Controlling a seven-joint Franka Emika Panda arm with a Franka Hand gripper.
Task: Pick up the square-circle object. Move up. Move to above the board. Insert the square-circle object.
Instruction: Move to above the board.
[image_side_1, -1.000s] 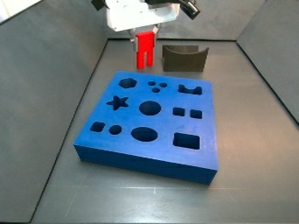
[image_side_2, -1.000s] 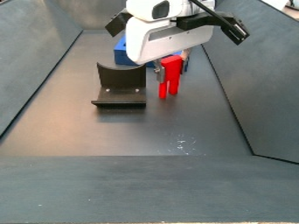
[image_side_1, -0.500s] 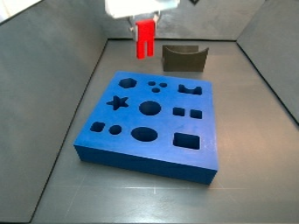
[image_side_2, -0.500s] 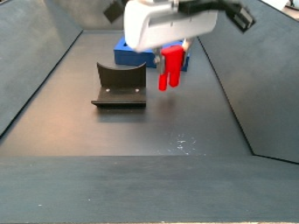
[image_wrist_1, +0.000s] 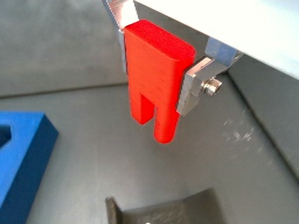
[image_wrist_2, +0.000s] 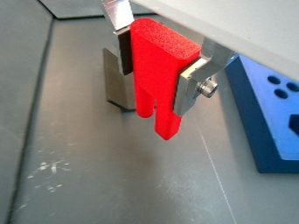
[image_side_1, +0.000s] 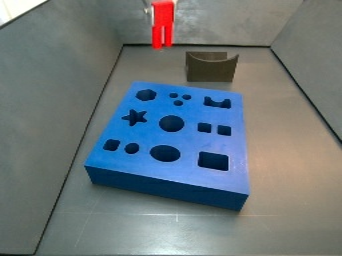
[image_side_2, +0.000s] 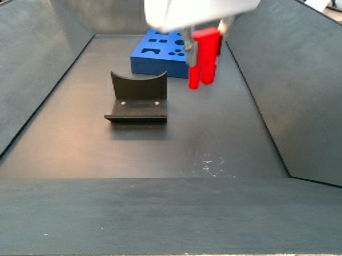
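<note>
Square-circle object hangs clamped between the gripper's silver fingers, high above the floor beyond the board's far edge. The lift looks still under way; next it must travel over the board, I'd say.

Claw: I saw its white body at the top edge, closed on the square-circle object.
Square-circle object: hung upright, clear of the desk.
Board: lay behind the peg.
Fixture: stood near, apart.
</note>
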